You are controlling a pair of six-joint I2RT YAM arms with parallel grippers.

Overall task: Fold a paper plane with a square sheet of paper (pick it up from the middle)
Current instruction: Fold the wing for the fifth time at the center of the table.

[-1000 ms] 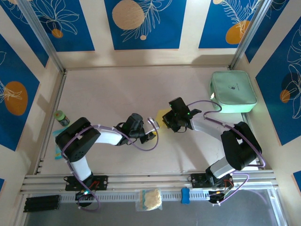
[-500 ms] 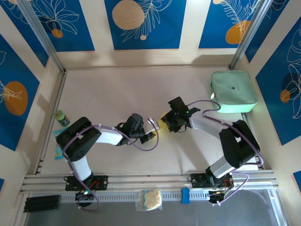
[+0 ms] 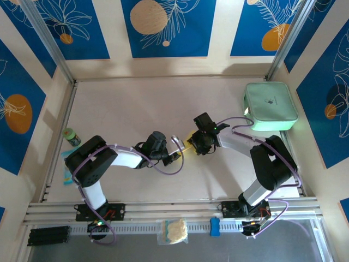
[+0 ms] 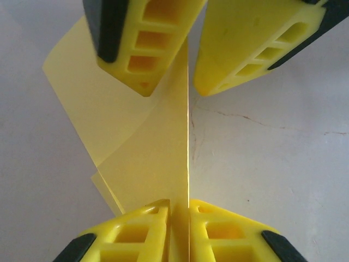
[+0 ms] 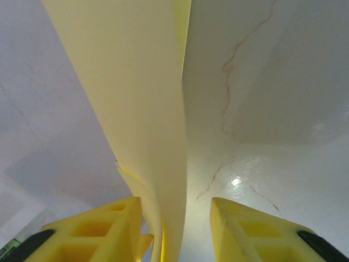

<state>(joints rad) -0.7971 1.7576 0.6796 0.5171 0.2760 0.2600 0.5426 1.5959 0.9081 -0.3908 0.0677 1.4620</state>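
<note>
Left gripper [image 4: 179, 205] is only part shut around the near end of the thin yellow paper sheet [image 4: 147, 153], with a small gap left. In the left wrist view the sheet is stretched off toward 12 o'clock. There it's straddled by the right gripper [image 5: 175, 201], which is parted a moderate way. The folded sheet is hung in that gap, nearer the 9 o'clock finger [image 5: 109, 224], not squeezed. Seen from above, the sheet is kept mid-way across the pale table [image 3: 136, 103], between both grippers. A mint-green rounded case [image 3: 271, 106] is parked at 2 o'clock.
</note>
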